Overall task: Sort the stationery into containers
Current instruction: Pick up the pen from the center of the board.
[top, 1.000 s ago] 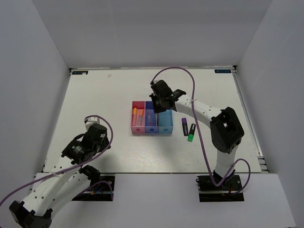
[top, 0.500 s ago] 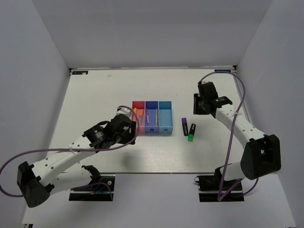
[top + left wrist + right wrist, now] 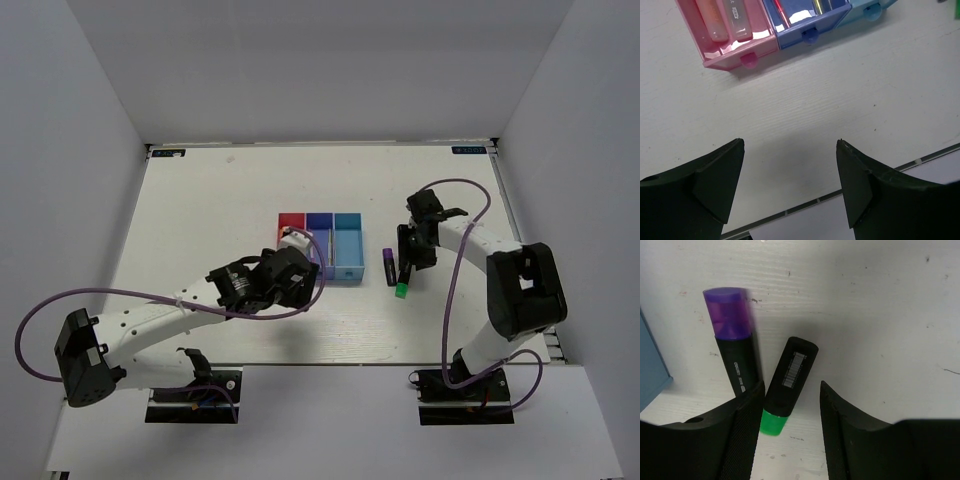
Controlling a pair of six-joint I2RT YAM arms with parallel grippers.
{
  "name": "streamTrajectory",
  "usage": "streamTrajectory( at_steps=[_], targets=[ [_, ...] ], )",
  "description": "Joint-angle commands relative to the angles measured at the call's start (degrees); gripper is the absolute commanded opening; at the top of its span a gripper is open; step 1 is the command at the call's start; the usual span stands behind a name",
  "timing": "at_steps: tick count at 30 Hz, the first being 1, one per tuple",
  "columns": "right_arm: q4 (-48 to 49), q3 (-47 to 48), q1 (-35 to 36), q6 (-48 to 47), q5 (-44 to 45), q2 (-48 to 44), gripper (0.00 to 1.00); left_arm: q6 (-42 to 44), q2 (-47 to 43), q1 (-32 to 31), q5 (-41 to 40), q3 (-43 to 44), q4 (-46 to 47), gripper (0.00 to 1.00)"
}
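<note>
**Left wrist view.** The left fingers [image 3: 715,185] stand wide apart and hold nothing, hanging over bare counter [image 3: 805,105] on the near side of the bins. The pink bin [image 3: 757,50] holds two pens side by side, one of them orange-pink [image 3: 712,22]. The blue bin [image 3: 800,39] holds a thin red pen [image 3: 782,12] and a thin yellow pen [image 3: 816,6]. All four lie along their bin's long axis, probably the only way they fit. Only a corner of the light bin [image 3: 867,11] shows.

**Right wrist view.** The right fingers [image 3: 742,435] are open and straddle the black marker [image 3: 790,377], one on each long side, so closing would likely pinch it across its narrow width. One finger sits just beside the barrel and the other is apart from it, so nothing is gripped. The marker's green end points toward the wrist. The purple marker [image 3: 735,350] lies just beside it with its cap pointing away, and the two splay slightly at their far ends.

**Top view.** Both markers lie on the counter to the right of the light bin, with their long axes running near-to-far, roughly parallel to the bins. The green end faces the near edge. These two markers look to be the only items left to sort, and the light bin appears unfilled.
</note>
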Motion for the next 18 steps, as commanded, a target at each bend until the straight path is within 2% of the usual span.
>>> streamTrajectory(
  at_steps=[1, 7, 18],
  targets=[
    [0.77, 3.36, 0.08, 1.71, -1.53, 2.53, 0.52, -0.67, -1.37, -0.39, -1.73, 0.03, 1.09, 0.84],
    [-0.11, 2.40, 0.35, 2.33, -0.13, 5.44, 0.49, -1.29, -3.83, -0.39, -2.17, -2.60, 1.26, 0.84],
    [-0.64, -0.33, 0.44, 2.94, 0.14, 5.27, 0.16, -2.52, -7.34, -0.48, -2.35, -5.77, 1.97, 0.84]
  ],
)
